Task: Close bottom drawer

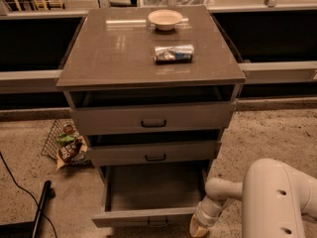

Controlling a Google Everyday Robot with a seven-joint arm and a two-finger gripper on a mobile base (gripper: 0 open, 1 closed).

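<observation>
The bottom drawer [148,216] is the lowest of three grey drawers in the cabinet. It is pulled far out toward me and its inside is empty. Its thin front panel sits at the lower edge of the view with a small dark handle [157,223]. My gripper [199,228] is at the bottom right, just beside the right end of the drawer's front panel, at the end of my white arm [277,197]. The middle drawer [154,152] and top drawer [152,118] above stick out slightly.
On the cabinet top [109,53] stand a pale bowl [165,19] and a lying can or packet [173,53]. A wire basket with snack bags [67,144] lies on the floor at left. A black cable and pole [42,207] are at lower left.
</observation>
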